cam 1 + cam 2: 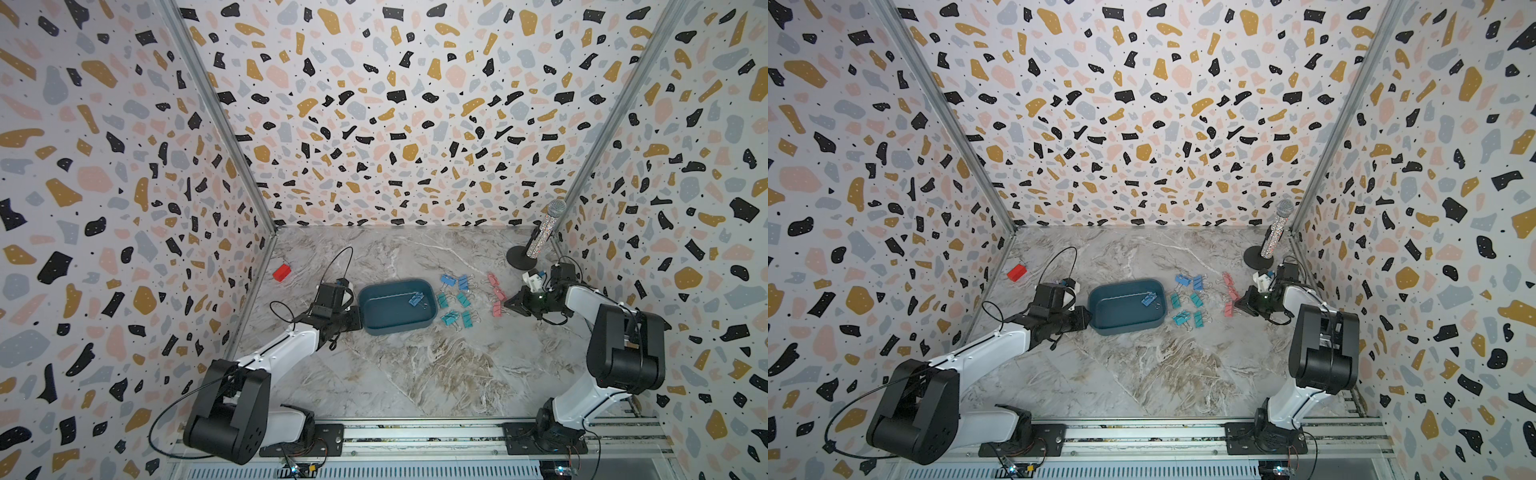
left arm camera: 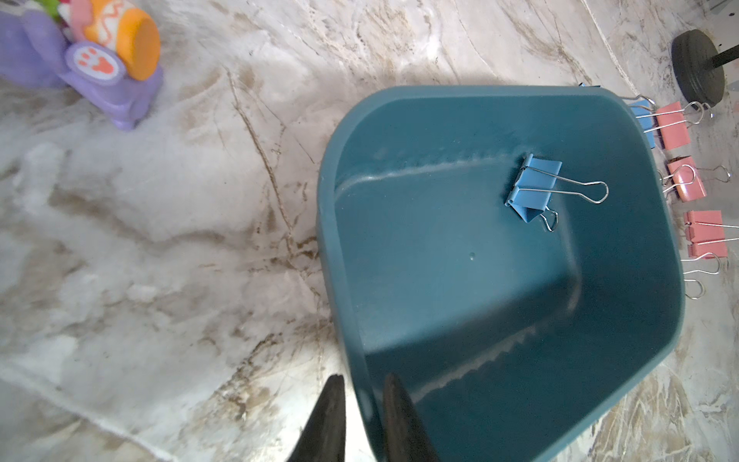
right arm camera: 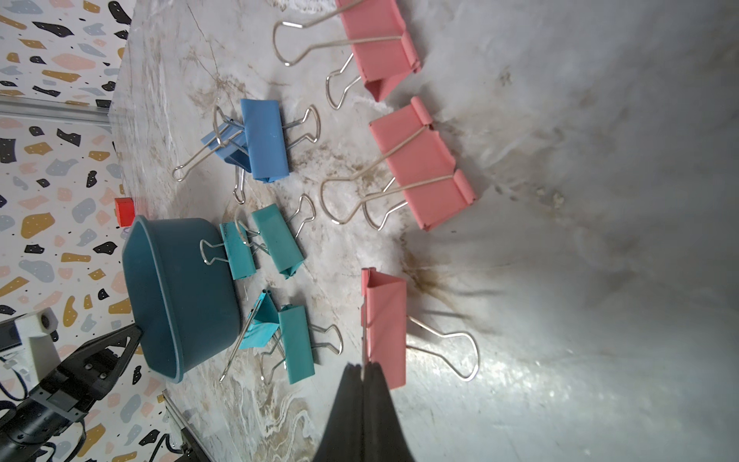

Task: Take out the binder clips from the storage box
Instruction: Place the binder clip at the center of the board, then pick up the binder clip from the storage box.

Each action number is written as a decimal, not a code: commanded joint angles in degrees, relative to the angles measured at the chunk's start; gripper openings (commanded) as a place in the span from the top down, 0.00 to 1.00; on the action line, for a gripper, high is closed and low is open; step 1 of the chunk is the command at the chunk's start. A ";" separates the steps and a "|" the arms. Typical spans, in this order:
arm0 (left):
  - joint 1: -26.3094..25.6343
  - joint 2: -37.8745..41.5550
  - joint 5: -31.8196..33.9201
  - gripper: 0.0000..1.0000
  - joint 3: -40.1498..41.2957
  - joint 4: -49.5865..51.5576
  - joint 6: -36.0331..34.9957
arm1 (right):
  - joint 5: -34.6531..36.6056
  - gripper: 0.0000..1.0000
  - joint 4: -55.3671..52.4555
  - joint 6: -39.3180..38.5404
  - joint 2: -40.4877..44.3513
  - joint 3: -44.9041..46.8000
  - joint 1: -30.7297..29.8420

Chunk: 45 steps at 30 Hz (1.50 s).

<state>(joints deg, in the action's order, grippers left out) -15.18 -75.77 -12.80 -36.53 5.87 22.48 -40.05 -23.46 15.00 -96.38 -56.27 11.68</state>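
The dark teal storage box (image 1: 397, 331) (image 1: 1121, 329) sits mid-table. One blue binder clip (image 1: 416, 299) (image 1: 1149, 299) (image 2: 534, 186) lies inside it near the right end. My left gripper (image 1: 359, 317) (image 2: 362, 384) is partly open around the box's left wall, one finger inside and one outside. Several blue, teal and pink binder clips (image 1: 457, 299) (image 3: 276, 240) lie on the table right of the box. My right gripper (image 1: 505, 307) (image 3: 363, 366) is shut on the wire handle of the nearest pink clip (image 1: 496, 308) (image 3: 386, 320), which rests on the table.
A red block (image 1: 282, 272) lies at the far left by the wall. A glittery microphone on a black round stand (image 1: 536, 243) stands at the back right corner. A purple-and-orange toy (image 2: 100, 52) sits beyond the box in the left wrist view. Patterned walls enclose three sides.
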 commanded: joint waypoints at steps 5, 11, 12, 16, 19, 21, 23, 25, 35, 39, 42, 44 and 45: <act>-0.13 0.32 0.32 0.79 0.10 -0.04 -0.92 | 0.33 1.00 0.19 -1.11 -1.22 0.12 0.57; -0.14 0.27 0.40 0.79 0.08 -0.06 -0.90 | 0.45 1.00 0.35 -1.09 -1.66 0.11 0.72; -0.18 0.28 0.42 0.79 0.06 -0.06 -0.94 | 0.50 1.00 0.41 -1.07 -1.67 0.11 0.71; -0.12 0.27 0.40 0.79 0.13 -0.06 -0.90 | 0.68 1.00 0.45 -1.05 -1.96 0.11 0.86; -0.15 0.41 0.36 0.79 0.19 0.01 -0.84 | 0.59 0.94 0.48 -1.11 -2.12 0.11 0.81; -0.20 0.43 0.40 0.79 0.15 -0.05 -0.86 | 0.68 0.89 0.48 -1.12 -2.13 0.12 0.84; -0.19 0.42 0.40 0.79 0.19 -0.07 -0.86 | 0.84 0.83 0.44 -1.08 -2.11 0.11 0.86; -0.18 0.36 0.40 0.79 0.19 -0.07 -0.86 | 1.02 0.78 0.44 -1.07 -2.15 0.11 0.80; -0.20 0.54 0.67 0.79 0.30 0.03 -0.95 | 3.46 0.62 -0.43 -0.93 1.15 -0.20 1.23; -0.15 0.66 1.02 0.79 0.43 0.02 -0.94 | 5.80 0.59 -2.21 -1.32 3.86 -0.50 1.70; -0.15 0.49 1.02 0.79 0.28 0.02 -0.86 | 7.68 0.58 -3.25 -1.55 7.09 -0.50 1.68; -0.19 0.44 1.05 0.79 0.28 0.02 -0.68 | 7.93 0.58 -3.91 -1.46 9.28 -0.83 1.69; -0.19 0.44 1.03 0.79 0.24 0.02 -0.60 | 8.04 0.58 -4.14 -1.38 10.51 -0.99 1.68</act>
<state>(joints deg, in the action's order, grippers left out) -15.18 -75.77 -12.58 -36.53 5.87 22.48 -33.63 -24.84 14.11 -90.28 -56.27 13.17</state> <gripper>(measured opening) 0.213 0.420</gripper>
